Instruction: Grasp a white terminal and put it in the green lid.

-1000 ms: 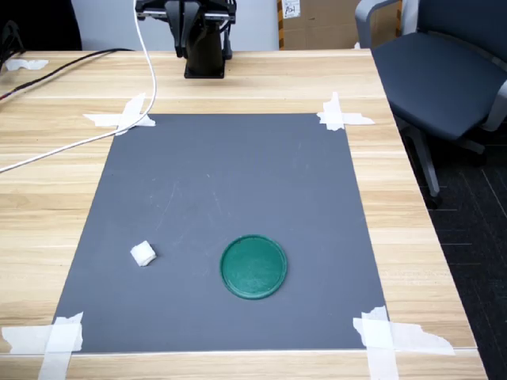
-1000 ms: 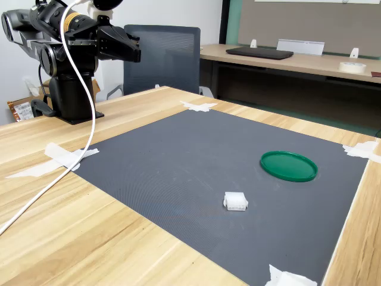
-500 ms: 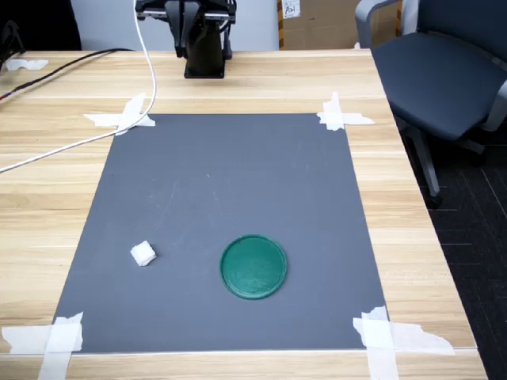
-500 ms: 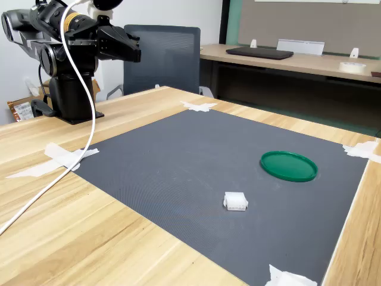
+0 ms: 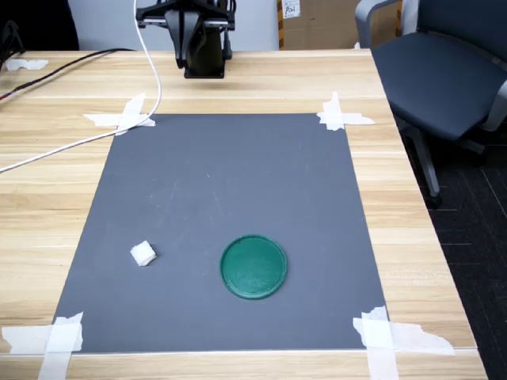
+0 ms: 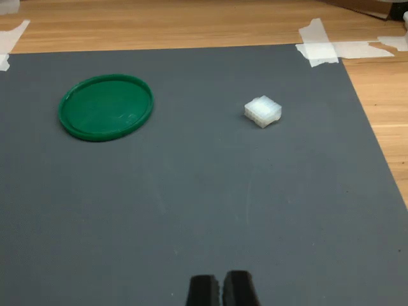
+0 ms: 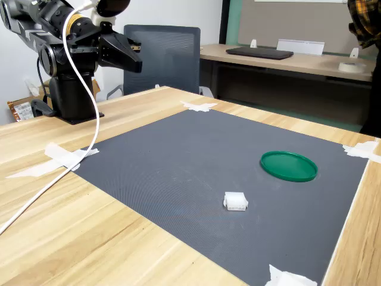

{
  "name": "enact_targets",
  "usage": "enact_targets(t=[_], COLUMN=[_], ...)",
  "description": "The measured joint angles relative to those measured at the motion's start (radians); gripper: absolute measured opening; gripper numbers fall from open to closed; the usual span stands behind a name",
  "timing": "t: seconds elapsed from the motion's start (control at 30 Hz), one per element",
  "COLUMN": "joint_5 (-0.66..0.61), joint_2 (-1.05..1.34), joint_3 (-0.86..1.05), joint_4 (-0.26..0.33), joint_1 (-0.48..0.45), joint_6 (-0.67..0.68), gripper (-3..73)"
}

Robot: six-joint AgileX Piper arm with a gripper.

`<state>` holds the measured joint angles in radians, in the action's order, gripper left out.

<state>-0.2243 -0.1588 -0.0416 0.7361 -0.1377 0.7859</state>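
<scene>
End effector (image 6: 221,288) shows in the wrist view as two dark fingertips pressed nearly together, only a slit between them, nothing held. In the second exterior view it sits high and far back beside the arm's base (image 7: 71,95), well clear of the mat (image 7: 196,173).

Landmark: the lid (image 5: 253,267). It lies flat on the mat, open side up, empty. The terminal (image 5: 142,253) lies on the mat to the lid's left in the first exterior view, well apart from it, turned a little askew to the mat's edges. In the wrist view the terminal (image 6: 263,111) sits to the other side of the lid (image 6: 106,106). A white cable (image 5: 95,134) trails across the bench (image 5: 396,198), far from the lid.

Step in hand, by my reading: the reach toward the terminal, not yet near it. To do it well:
- spread the fingers wider than the block before descending
- turn the wrist so the pads meet two flat opposite faces, matching the block's skew
- come down straight over it; a sideways approach could nudge so light a piece across the mat
- close low on the block, then lift clear before crossing to the lid
</scene>
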Motion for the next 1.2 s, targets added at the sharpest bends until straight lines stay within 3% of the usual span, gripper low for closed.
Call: enact_targets(t=[0.77, 1.2], joint_5=[0.012, -0.043], joint_2=[-0.679, -0.909], joint_3=[-0.345, -0.527], joint_4=[0.000, 0.000], joint_1=[0.000, 0.000], joint_6=[0.000, 0.008], gripper=[-3.1, -3.1])
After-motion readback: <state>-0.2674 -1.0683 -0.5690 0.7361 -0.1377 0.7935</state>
